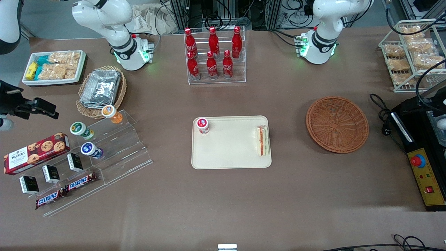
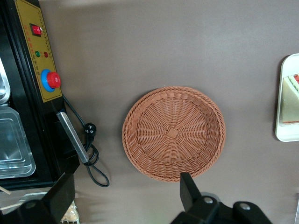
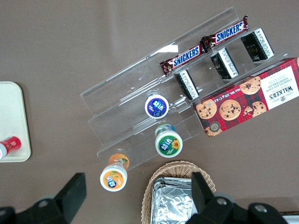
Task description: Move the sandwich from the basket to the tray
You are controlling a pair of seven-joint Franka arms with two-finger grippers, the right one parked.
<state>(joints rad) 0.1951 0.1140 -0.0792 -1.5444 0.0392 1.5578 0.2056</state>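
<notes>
**Sandwich on the tray, basket bare, gripper open high up**

Nearest the front camera among the task's things is the tray [image 1: 230,153], flat on the table with a small red-capped cup [image 1: 202,125] at one corner. The sandwich [image 1: 262,140] lies on the tray, against the rim at the working arm's end, its long axis running from nearer the camera to farther, the striped filling edge showing. By the look of it the placing is done.

A little farther from the camera and toward the working arm's end sits the basket [image 1: 337,124], with nothing in it. The wrist camera looks straight down into it, and the gripper [image 2: 126,198] hangs high up, off to the basket's side toward the black machine, with its dark fingers [image 2: 188,187] spread wide and holding nothing. From there the sandwich lies sideways toward the table's middle, well apart from the tool, with bare table between basket and tray.

The wrist view cuts the tray and sandwich off at its edge, so only a sliver of each shows. In the front view the gripper itself is near the right edge, dark against the black machine.
</notes>
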